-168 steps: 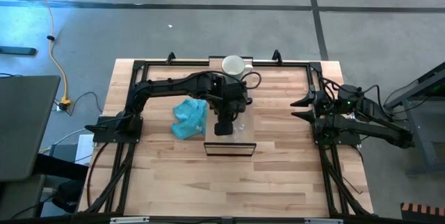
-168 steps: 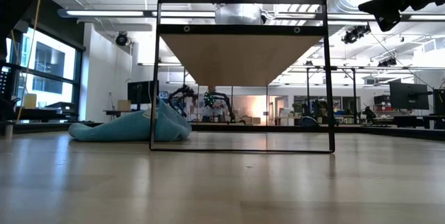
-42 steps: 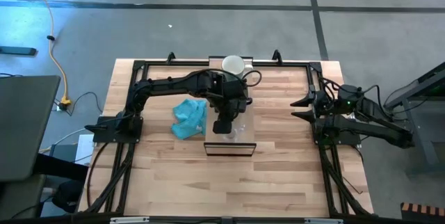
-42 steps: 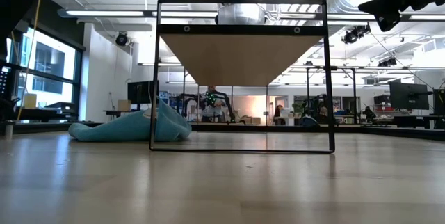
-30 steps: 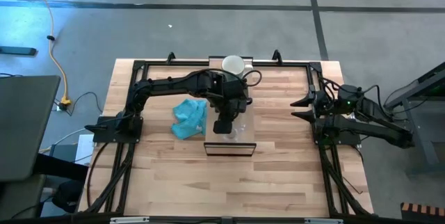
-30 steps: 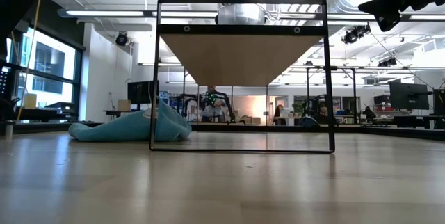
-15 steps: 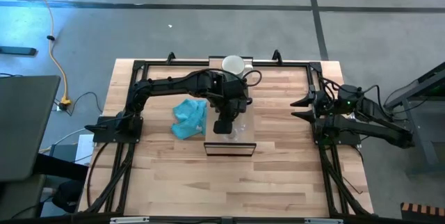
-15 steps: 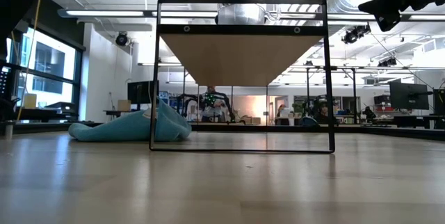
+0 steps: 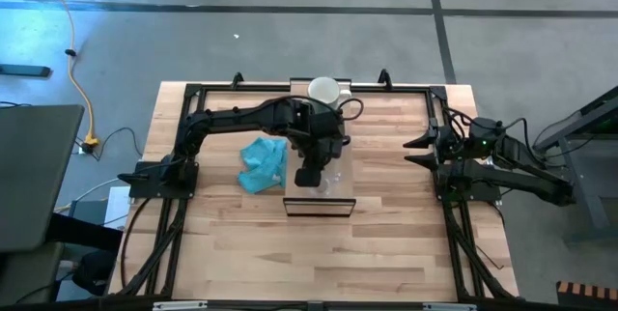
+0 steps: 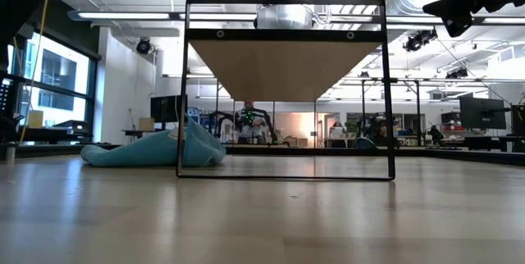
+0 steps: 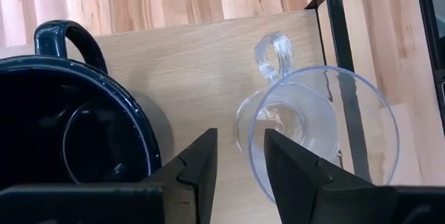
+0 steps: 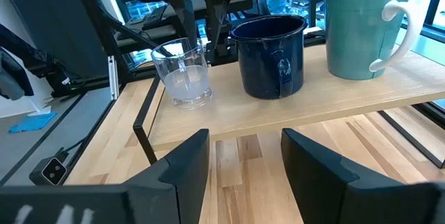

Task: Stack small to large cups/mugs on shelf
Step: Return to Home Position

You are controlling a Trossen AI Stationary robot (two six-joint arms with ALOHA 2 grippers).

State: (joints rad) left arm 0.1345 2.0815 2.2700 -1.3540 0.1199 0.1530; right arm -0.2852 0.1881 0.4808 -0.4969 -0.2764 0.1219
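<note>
1. Left pincer (image 11: pixel 240 147) hangs over the near end of the shelf (image 12: pixel 313 109). Its fingers are parted by a narrow gap and hold nothing.
2. Clear glass cup (image 11: pixel 316 123) stands upright on the shelf, just below the left pincer and a little to one side. One fingertip overlaps its rim in the wrist view; I cannot tell whether they touch.
3. Dark navy mug (image 11: pixel 62 123) stands upright on the shelf just below the left pincer, on the side opposite the glass cup. There is bare plank between the two vessels.
4. Teal mug with white handle (image 12: pixel 361 29) stands at the far end of the shelf, well behind the left pincer, past that arm's wrist.
5. Right pincer (image 12: pixel 245 137) sits at the right edge of the counter (image 9: pixel 386 243), well apart from the shelf and facing it. Its fingers are partly open and empty.
6. Ahead of the right pincer the three vessels stand in one row on the plank: glass cup, navy mug, teal mug. They are side by side, apart from one another, and none is inside another.
7. Teal cloth (image 9: pixel 263 163) lies crumpled on the counter, near the left pincer, below it and beside the shelf frame on the left arm's side.
</note>
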